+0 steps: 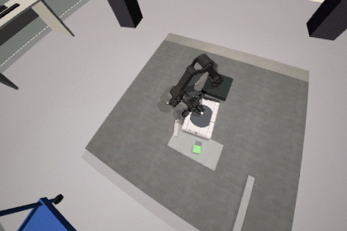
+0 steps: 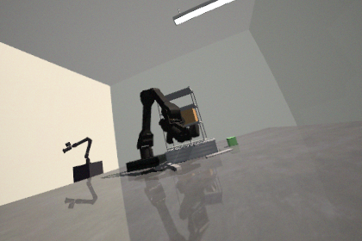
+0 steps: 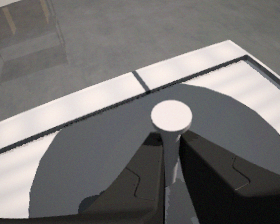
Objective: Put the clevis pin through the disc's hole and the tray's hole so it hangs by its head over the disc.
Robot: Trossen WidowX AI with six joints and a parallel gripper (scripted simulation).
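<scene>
Its tool point(image 1: 201, 112) point(image 3: 168, 140) clamped on the steel pin point(image 3: 171, 116), a robot works above the disc point(image 1: 202, 116) point(image 3: 110, 135); a tilted shank could miss the hole and shove the disc sideways.

A grey table point(image 1: 136, 119) point(image 2: 276, 184) point(image 3: 125, 45) carries a rimmed steel tray point(image 1: 212, 127) point(image 2: 194, 151) point(image 3: 100, 95), set down beside the arm's black base point(image 1: 226, 87) point(image 2: 135, 166), with a short pale bar point(image 1: 176, 129) point(image 2: 174, 167) lying near the tray, a pale flat panel point(image 1: 211, 156) just beside it, a green block point(image 1: 197, 149) point(image 2: 232, 140) within the panel's outline from above, and a long pale strip point(image 1: 244, 203) well apart
</scene>
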